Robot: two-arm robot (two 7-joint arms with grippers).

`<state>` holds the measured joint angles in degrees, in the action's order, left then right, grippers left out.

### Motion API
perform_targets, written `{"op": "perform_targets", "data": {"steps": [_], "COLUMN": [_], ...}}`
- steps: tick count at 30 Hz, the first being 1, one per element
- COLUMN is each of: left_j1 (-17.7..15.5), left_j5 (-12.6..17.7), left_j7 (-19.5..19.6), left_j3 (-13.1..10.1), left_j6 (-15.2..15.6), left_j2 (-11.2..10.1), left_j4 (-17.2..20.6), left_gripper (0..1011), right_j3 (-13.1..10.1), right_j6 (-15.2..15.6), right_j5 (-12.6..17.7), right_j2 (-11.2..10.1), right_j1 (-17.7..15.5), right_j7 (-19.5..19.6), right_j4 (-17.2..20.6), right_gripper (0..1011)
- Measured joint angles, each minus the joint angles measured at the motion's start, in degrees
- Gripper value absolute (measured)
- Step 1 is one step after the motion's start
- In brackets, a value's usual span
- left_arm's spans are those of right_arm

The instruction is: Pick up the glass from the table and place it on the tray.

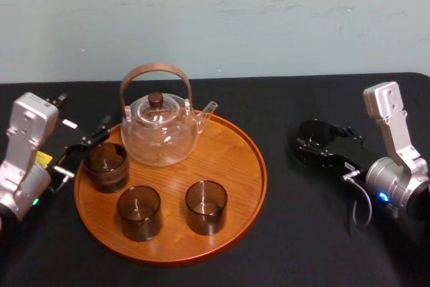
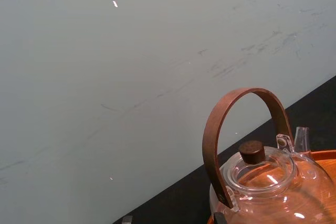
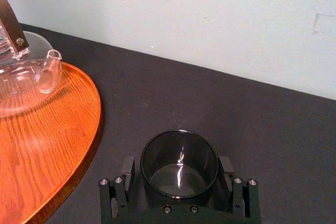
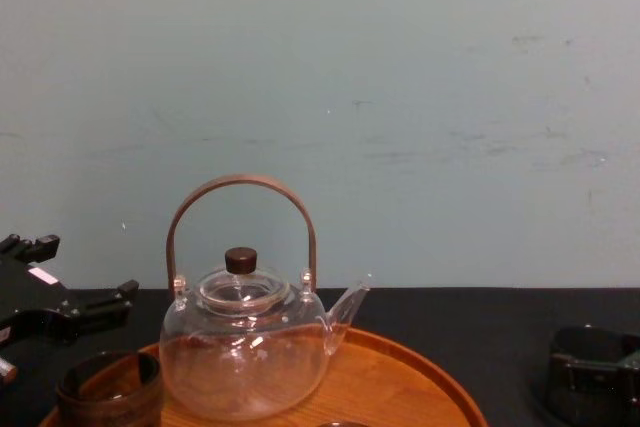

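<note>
The glass [image 3: 179, 174], a dark smoky tumbler, stands upright on the black table [image 3: 210, 103] just right of the tray [image 3: 42, 145]. My right gripper [image 3: 177, 163] is open, with a finger on each side of the glass and a thin gap at either one. From the head view the same glass [image 1: 314, 136] sits inside the right gripper [image 1: 310, 146], a short way off the round wooden tray [image 1: 228, 166]. The chest view has the glass [image 4: 590, 372] low on the right. My left gripper [image 1: 80, 152] is open at the tray's left edge, beside a squat brown cup [image 1: 105, 166].
On the tray stand a clear glass teapot [image 1: 160, 126] with an arched brown handle and two dark tumblers [image 1: 139, 212] [image 1: 206, 206] near the front. The teapot's spout [image 3: 48, 72] points toward the right gripper. A pale wall rises behind the table.
</note>
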<state>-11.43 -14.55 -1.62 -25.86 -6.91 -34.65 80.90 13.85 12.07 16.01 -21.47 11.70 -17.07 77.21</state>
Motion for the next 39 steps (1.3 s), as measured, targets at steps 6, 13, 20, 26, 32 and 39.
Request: {"op": "perform_targets", "data": {"steps": [6,13,20,26,32,39], "left_j1": [0.0,0.0,0.0,0.0,0.0,0.0], "left_j5": [0.0,0.0,0.0,0.0,0.0,0.0], "left_j7": [0.0,0.0,0.0,0.0,0.0,0.0], "left_j3": [0.0,0.0,0.0,0.0,0.0,0.0], "left_j6": [0.0,0.0,0.0,0.0,0.0,0.0], "left_j2": [0.0,0.0,0.0,0.0,0.0,0.0], "left_j4": [0.0,0.0,0.0,0.0,0.0,0.0], "left_gripper": [1001,1001,1001,1001,1001,1002], "right_j3": [0.5,1.0,0.9,0.9,0.8,0.8], "right_j6": [-0.2,0.1,0.0,0.0,0.0,-0.1], "right_j5": [-1.2,-2.7,-2.6,-2.4,-2.3,-2.3], "right_j2": [0.7,1.1,1.0,1.0,1.0,1.0], "right_j1": [0.9,1.4,1.4,1.3,1.3,1.3], "right_j7": [0.0,0.8,0.8,0.7,0.6,0.6], "right_j4": [-1.1,-1.7,-1.7,-1.6,-1.6,-1.6], "right_gripper": [1003,1002,1003,942,900,900]}}
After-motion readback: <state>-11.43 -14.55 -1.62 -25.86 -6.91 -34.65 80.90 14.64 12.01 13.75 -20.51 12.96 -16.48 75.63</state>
